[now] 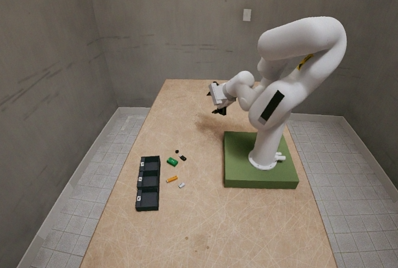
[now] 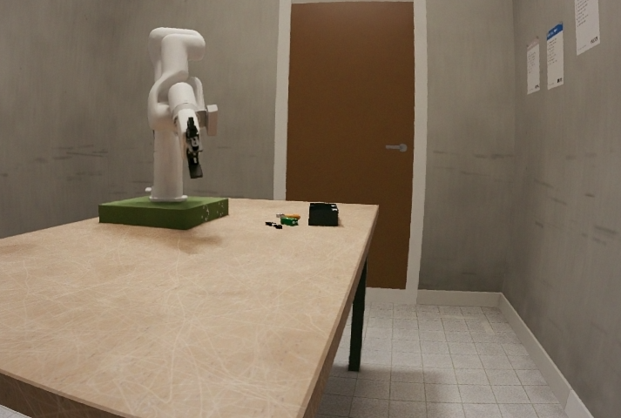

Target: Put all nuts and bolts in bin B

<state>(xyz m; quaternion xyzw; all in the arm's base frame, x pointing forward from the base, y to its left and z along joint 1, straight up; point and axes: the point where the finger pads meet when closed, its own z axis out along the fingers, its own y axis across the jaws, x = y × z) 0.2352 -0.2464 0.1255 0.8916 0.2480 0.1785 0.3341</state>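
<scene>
In the top view, nearest the lower edge of the frame, three dark bins are standing in a row left of centre on the table, each carrying a small white label too small to read, so which one is B cannot be told. Just right of them the loose pieces are lying: a whitish piece, an orange cylinder, a green block, a small black part and a small round black piece, probably a nut; the bins appear to be holding none of them. Farther up, right of centre, the arm is standing on its green base, and the gripper is hanging above the table with its jaws spread wide, gripping nothing, well apart from the parts, which are lying below and left of it in the frame. Sorting is only starting: the next move calls for swinging down toward the black pieces and reading the labels.
</scene>
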